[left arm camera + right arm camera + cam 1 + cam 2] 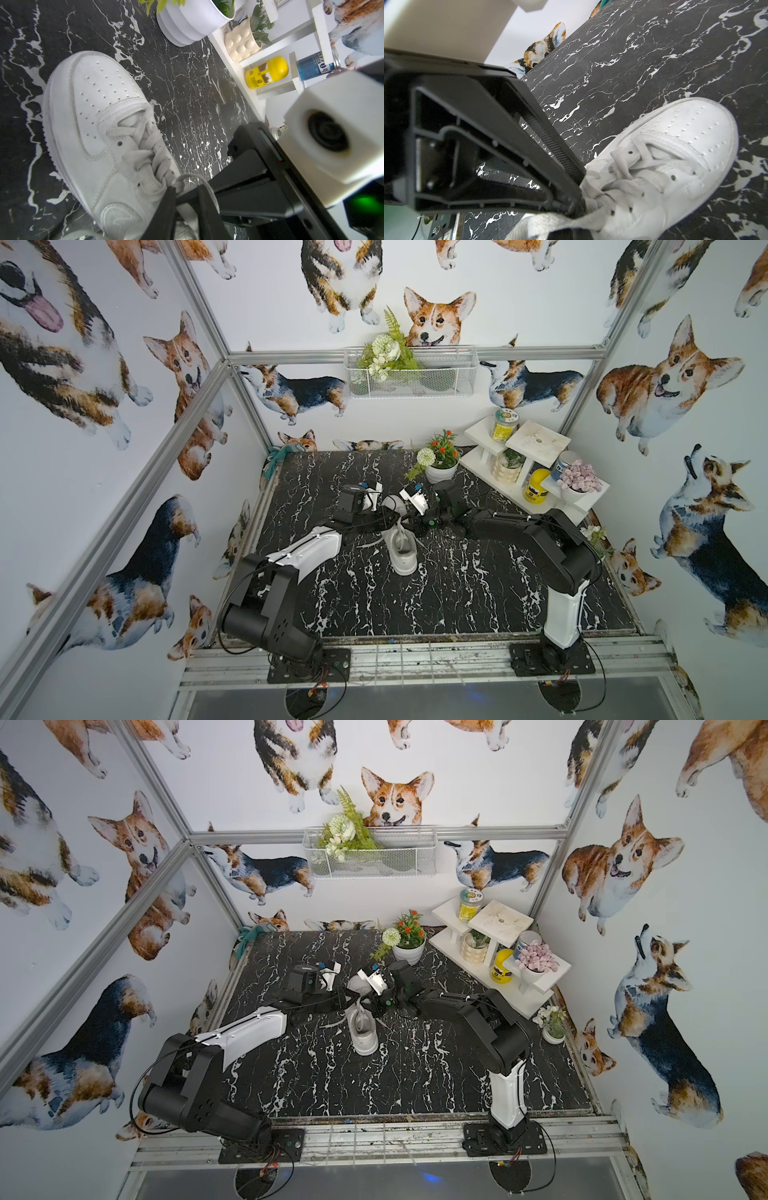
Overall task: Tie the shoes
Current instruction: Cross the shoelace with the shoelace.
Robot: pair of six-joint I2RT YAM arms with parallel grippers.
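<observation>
arms reach inward over sneaker (pixel 402 558) | right jaws clamp lace (pixel 548 224) | left jaws (seemingly) apart

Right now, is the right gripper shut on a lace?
Yes: the right gripper has its tips together, with a white lace pinched between them.

- Clock convention: the toe of the sneaker (pixel 675 158) is serving as twelve o'clock.
- The sneaker is resting on the black marbled table (pixel 633 62).
- The right gripper (pixel 578 204) is pressing its ribbed black fingers (pixel 554 149) together at the six o'clock end of the lacing, pinching a flat lace strand (pixel 548 223).
- A corgi-printed wall (pixel 517 35) is bordering the table toward about eleven o'clock.
</observation>
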